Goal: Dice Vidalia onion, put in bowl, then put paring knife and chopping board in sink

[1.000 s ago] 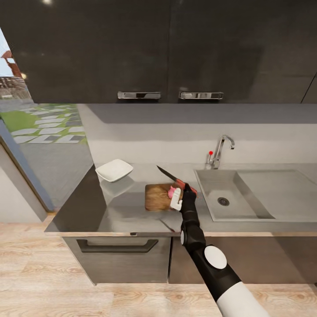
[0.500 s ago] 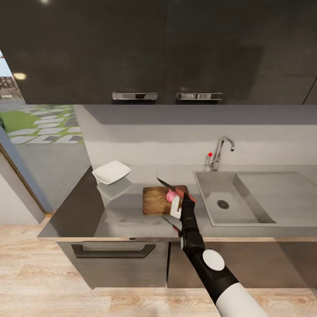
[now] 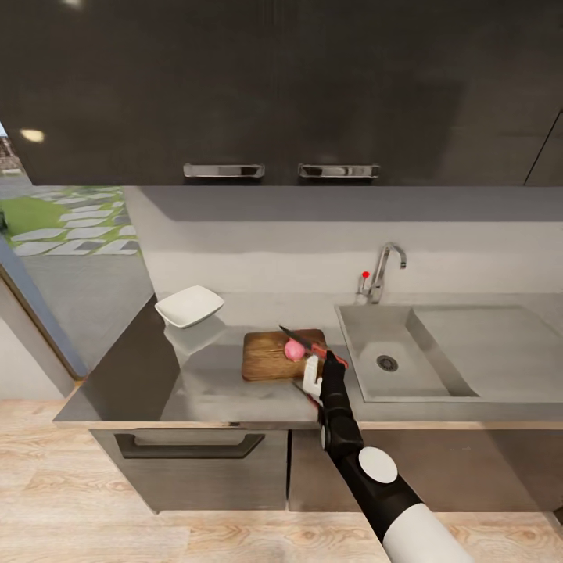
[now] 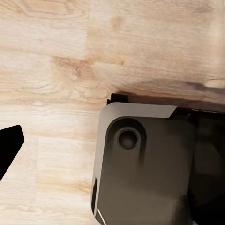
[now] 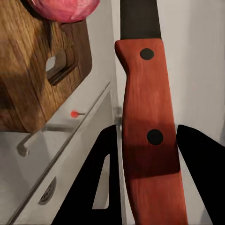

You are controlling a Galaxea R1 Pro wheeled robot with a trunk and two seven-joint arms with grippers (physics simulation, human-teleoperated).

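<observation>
The pink-red Vidalia onion [image 3: 294,350] sits whole on the dark wooden chopping board [image 3: 266,356], near its right end. My right gripper [image 3: 317,374] is shut on the paring knife [image 3: 306,342] by its red handle [image 5: 150,140]. The dark blade slants up and left over the onion. In the right wrist view the onion [image 5: 63,8] and the board [image 5: 28,70] lie left of the knife [image 5: 139,18]. The white bowl [image 3: 188,306] stands on the grey countertop [image 3: 188,383], left of the board. The steel sink [image 3: 375,375] lies right of the board. One left gripper finger [image 4: 7,150] hangs over the floor.
The chrome faucet [image 3: 383,270] with its red knob [image 3: 365,274] rises behind the sink. Dark wall cabinets [image 3: 281,86] hang above the worktop. The drainboard [image 3: 493,344] stretches right. My dark base [image 4: 145,164] stands on the wood floor [image 4: 56,56].
The camera has shifted, sliding the scene left. My right gripper drew back toward the counter's front edge and lowered the knife; the onion now shows uncovered on the board.
</observation>
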